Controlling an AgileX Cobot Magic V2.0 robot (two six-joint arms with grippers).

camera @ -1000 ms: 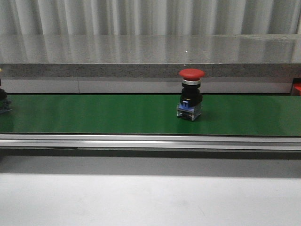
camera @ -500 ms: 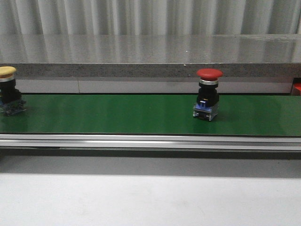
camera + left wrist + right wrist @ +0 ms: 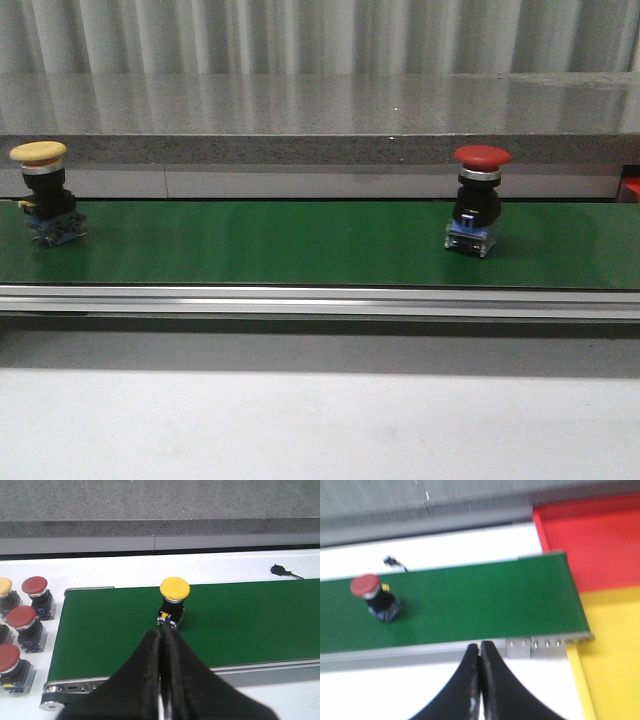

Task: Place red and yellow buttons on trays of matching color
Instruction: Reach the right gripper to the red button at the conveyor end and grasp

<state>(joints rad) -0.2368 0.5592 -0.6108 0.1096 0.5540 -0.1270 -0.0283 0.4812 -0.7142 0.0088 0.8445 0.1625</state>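
A red button point(image 3: 479, 200) rides upright on the green belt point(image 3: 280, 245) right of centre; the right wrist view also shows this red button point(image 3: 374, 596). A yellow button point(image 3: 45, 192) stands at the belt's left end, and the yellow button point(image 3: 173, 599) sits just beyond my left gripper point(image 3: 163, 634), which is shut and empty. My right gripper point(image 3: 480, 647) is shut and empty, hovering over the white table short of the belt's near rail. A red tray point(image 3: 592, 545) and a yellow tray point(image 3: 612, 650) lie past the belt's end. Neither gripper appears in the front view.
Several spare red buttons point(image 3: 25, 627) and one yellow-capped button point(image 3: 5, 592) stand on the white table beside the belt's start. A small black connector with a wire point(image 3: 281, 570) lies behind the belt. A grey stone ledge point(image 3: 320, 120) runs behind the conveyor.
The belt has carried the red button to the right. The yellow button has come fully into view at the left and moved rightward.
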